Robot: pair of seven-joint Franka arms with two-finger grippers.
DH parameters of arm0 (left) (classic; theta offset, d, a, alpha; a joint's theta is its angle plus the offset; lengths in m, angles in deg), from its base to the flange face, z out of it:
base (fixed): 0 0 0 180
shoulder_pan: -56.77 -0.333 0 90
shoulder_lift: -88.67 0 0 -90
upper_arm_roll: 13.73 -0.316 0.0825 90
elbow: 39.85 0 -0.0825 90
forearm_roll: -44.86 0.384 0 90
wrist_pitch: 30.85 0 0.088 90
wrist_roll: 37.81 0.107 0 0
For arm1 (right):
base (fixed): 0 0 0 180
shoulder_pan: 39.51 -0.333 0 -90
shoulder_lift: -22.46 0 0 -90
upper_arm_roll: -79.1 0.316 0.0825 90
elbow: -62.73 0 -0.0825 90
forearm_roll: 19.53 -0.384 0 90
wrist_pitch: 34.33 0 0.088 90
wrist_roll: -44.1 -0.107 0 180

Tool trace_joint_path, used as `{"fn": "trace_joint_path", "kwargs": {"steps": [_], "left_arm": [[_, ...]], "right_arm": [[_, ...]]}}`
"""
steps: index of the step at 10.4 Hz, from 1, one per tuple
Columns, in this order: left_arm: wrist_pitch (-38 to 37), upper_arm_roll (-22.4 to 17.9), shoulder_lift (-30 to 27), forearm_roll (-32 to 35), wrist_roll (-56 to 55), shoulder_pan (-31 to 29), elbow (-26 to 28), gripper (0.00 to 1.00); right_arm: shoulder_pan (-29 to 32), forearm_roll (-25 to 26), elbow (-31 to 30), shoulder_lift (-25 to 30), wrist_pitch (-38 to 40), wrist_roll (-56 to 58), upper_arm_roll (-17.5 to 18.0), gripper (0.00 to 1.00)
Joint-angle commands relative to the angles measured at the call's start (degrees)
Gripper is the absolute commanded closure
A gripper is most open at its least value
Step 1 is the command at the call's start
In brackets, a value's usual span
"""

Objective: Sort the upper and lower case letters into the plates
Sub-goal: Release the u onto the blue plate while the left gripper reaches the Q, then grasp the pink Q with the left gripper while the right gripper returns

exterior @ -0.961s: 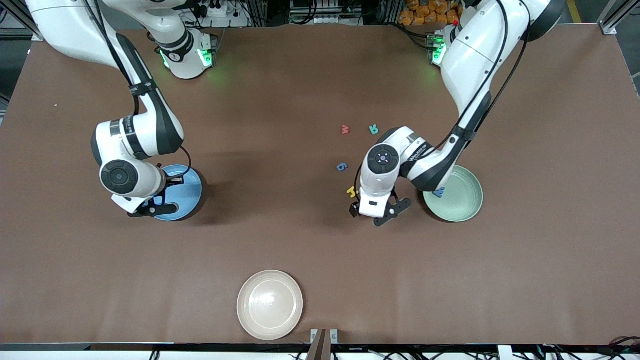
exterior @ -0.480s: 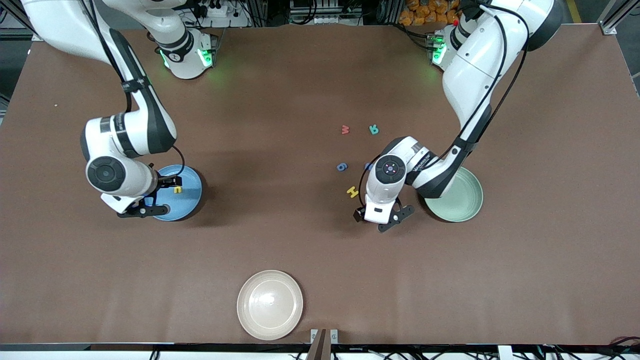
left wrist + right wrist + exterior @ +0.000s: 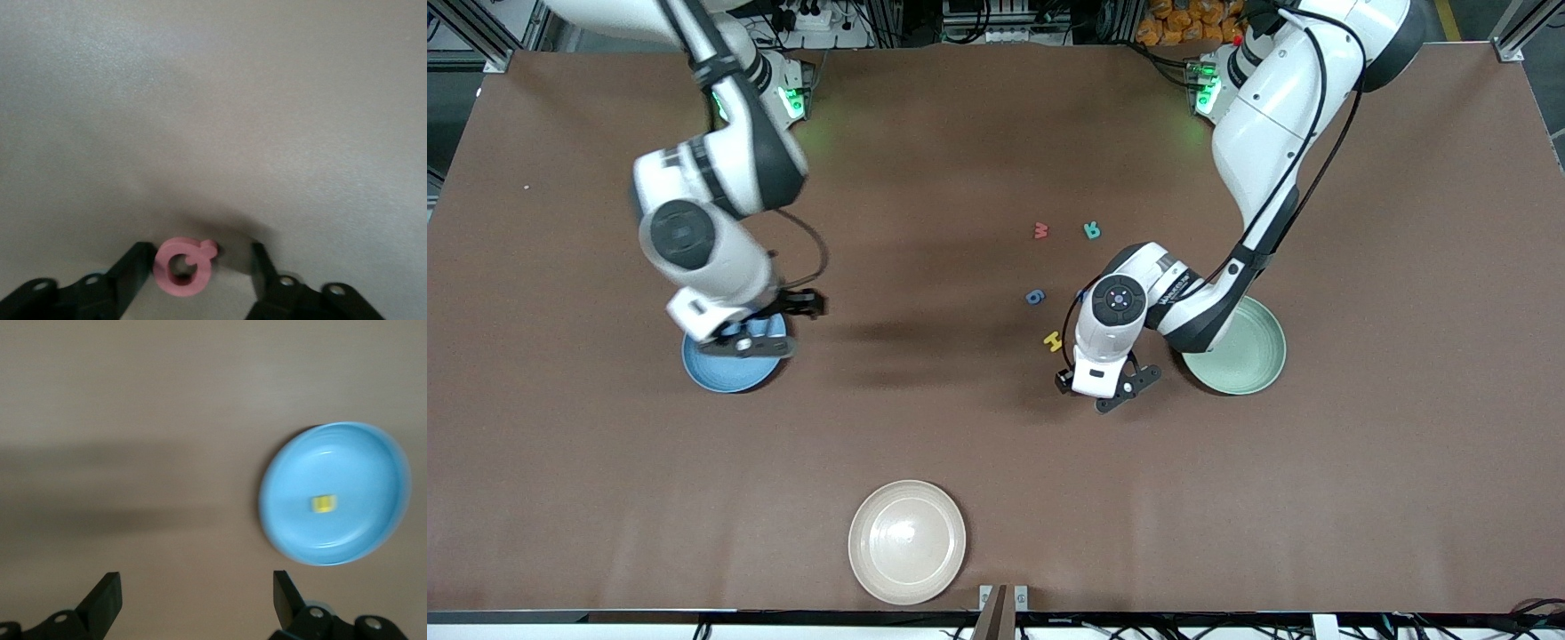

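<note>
robot lab: aluminium framing (image 3: pixel 480 27), cables (image 3: pixel 818 18)

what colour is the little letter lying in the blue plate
Yellow. The small letter in the blue plate shows best in the right wrist view.

You see a matt brown table (image 3: pixel 978 444) covering with a faint, even grain. The blue plate (image 3: pixel 333 493) has a smooth surface with a soft sheen; the mint green plate (image 3: pixel 1249 356) looks matt. The cream plate (image 3: pixel 907 542) is glossy and reflects light. The pink letter (image 3: pixel 183 267) looks like matt foam. Both arms carry glossy white shells with black matt finger parts.
</note>
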Motion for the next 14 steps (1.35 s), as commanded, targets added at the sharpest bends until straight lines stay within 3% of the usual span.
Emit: {"fn": "trace_joint_path", "kwargs": {"steps": [1, 3, 5, 8, 10, 12, 14], "left_arm": [[-0.04, -0.04, 0.87, 1.8, -0.79, 0.04, -0.31, 0.54], [-0.04, -0.04, 0.78, 1.8, -0.71, 0.04, -0.3, 0.65], [-0.12, -0.04, 0.52, 1.8, -0.71, -0.13, -0.39, 0.87], [-6.6, 1.36, -3.77, 0.93, 3.14, -4.07, -0.3, 0.86], [-14.67, 8.62, -7.28, -0.4, 9.98, -12.74, 0.04, 0.83], [-18.4, 13.39, -11.67, -0.4, 19.28, -21.36, 5.81, 0.82], [-17.45, 14.2, -14.76, 0.65, 26.78, -25.96, 11.54, 0.82]], "right_arm": [[-7.77, -0.58, 3.17, -5.03, -5.49, -11.38, 0.93, 0.0], [-13.05, 1.08, 9.56, -11.86, -8.24, -20.08, 3.83, 0.0], [-18.24, 6.42, 17.03, -19.86, -8.77, -27.83, 4.1, 0.02], [-23.09, 9.52, 19.0, -25.07, -15.96, -29.97, 4.37, 0.09], [-24.24, 11.54, 20.22, -27.88, -16.86, -29.71, 4.37, 0.14], [-24.77, 11.9, 20.67, -30.09, -19.32, -29.53, 4.37, 0.16], [-25.21, 11.99, 22.77, -32.02, -19.24, -29.36, 4.37, 0.18]]}}
